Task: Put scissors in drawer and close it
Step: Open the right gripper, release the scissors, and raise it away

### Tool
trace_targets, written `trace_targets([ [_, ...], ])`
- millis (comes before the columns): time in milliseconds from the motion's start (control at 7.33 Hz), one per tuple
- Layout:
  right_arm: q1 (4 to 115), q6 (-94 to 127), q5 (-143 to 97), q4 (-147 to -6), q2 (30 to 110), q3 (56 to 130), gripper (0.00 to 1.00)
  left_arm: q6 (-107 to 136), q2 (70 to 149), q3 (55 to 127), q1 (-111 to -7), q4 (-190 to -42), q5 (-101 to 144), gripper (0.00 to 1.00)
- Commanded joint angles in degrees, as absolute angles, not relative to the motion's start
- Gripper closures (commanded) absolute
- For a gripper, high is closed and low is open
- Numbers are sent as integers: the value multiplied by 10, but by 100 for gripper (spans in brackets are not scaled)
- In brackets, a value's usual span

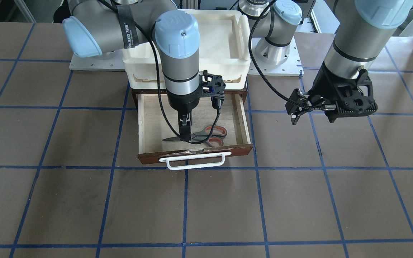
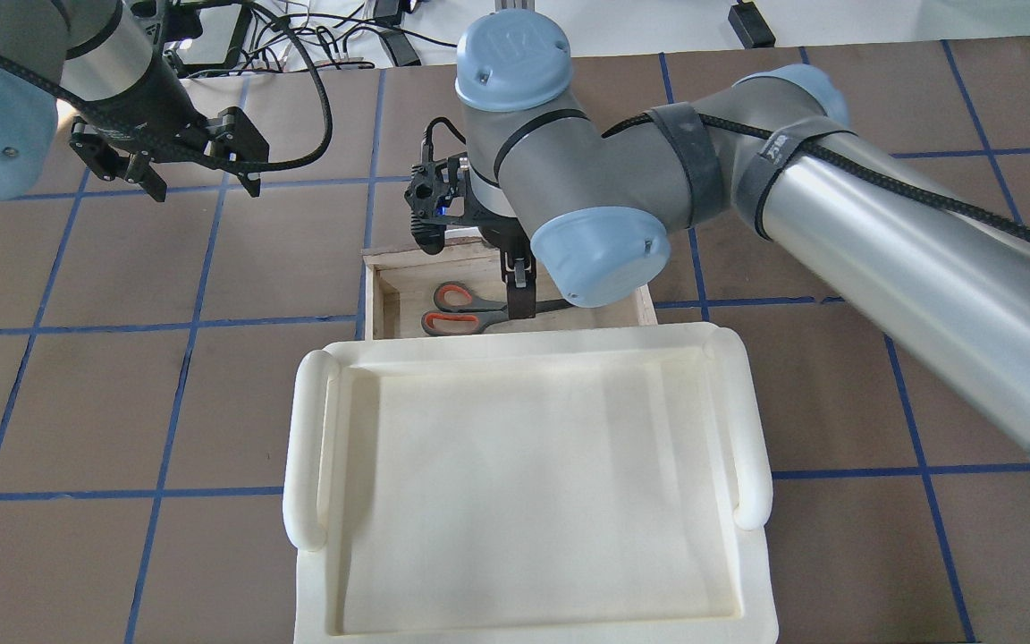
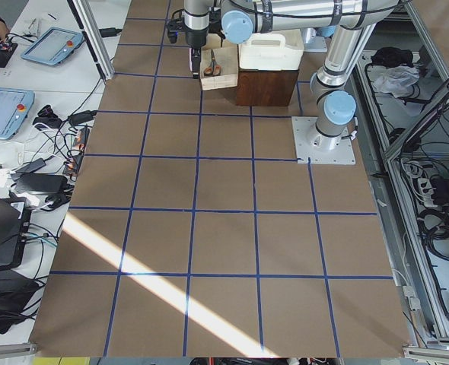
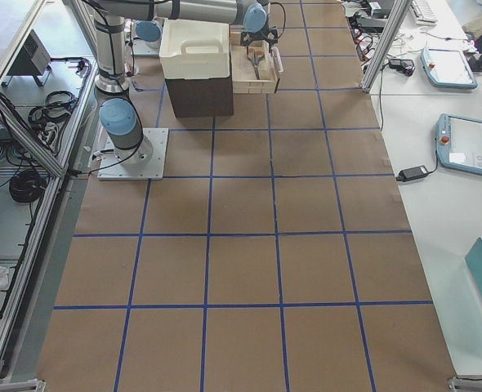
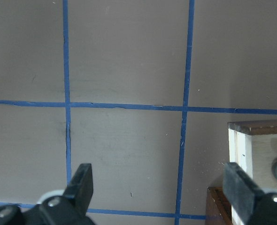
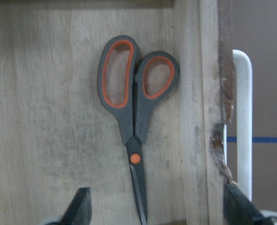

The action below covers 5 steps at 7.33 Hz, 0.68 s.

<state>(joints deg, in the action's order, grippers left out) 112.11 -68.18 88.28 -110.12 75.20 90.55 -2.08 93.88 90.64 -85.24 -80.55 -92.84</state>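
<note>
The scissors (image 1: 210, 134) lie flat on the floor of the open drawer (image 1: 145, 122), handles toward the robot's left. They also show in the overhead view (image 2: 457, 309) and the right wrist view (image 6: 134, 117). My right gripper (image 1: 185, 134) hangs over the drawer, well above the blades, open and holding nothing; in the right wrist view (image 6: 159, 208) its fingers stand wide on either side of the blades. The drawer's white bar handle (image 1: 192, 160) is free. My left gripper (image 1: 295, 109) is open and empty, above the bare table beside the drawer, as the left wrist view (image 5: 159, 185) shows.
A cream-white plastic tray (image 2: 309, 447) sits on top of the dark brown cabinet (image 4: 200, 96) that the drawer slides out of. The table is brown with a blue tape grid. Tablets and cables lie on side benches beyond the table edge.
</note>
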Motion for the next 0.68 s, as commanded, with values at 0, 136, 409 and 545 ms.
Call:
trace_targets([
  [0, 1017, -718, 885, -1028, 821, 905, 0, -9, 940, 897, -857, -800, -927, 0],
  [136, 954, -752, 885, -1016, 846, 907, 0, 23, 944, 885, -860, -799, -926, 0],
  [409, 889, -711, 882, -961, 886, 909, 0, 44, 983, 848, -894, -782, -925, 0],
  [545, 890, -623, 886, -960, 891, 911, 0, 69, 1010, 842, -907, -754, -923, 0],
])
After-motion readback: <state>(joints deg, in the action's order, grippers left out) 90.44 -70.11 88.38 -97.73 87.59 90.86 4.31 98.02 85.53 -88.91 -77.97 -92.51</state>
